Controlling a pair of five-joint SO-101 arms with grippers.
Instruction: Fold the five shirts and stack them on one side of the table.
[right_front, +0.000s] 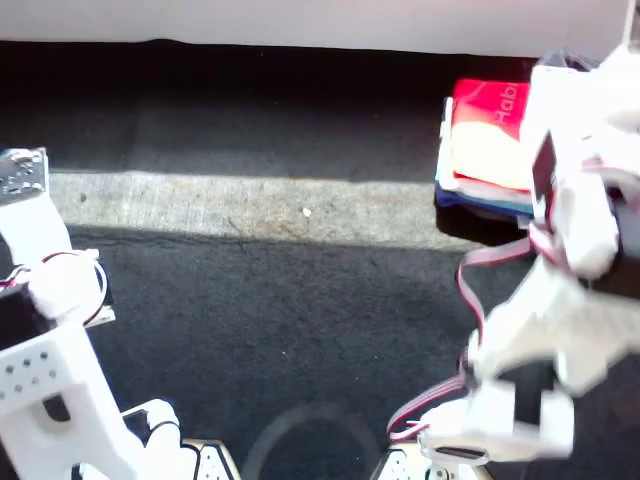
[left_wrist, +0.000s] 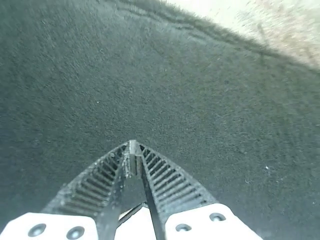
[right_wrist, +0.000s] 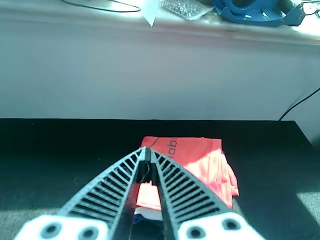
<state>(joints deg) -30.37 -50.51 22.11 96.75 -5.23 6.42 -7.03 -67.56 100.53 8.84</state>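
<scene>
Shirt stack (right_front: 487, 150) on the table (right_front: 280, 320), far right, beyond the right arm (right_front: 570, 300).

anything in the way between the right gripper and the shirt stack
Nothing visible does. The right gripper, shut, points toward the stack of shirts from above the dark mat, and no object shows between them.

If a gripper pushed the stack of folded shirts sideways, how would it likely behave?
Probably floppy: the stack of folded shirts is layered cloth, so layers would likely shear apart. The red top shirt has rumpled edges and may slide off first.
</scene>
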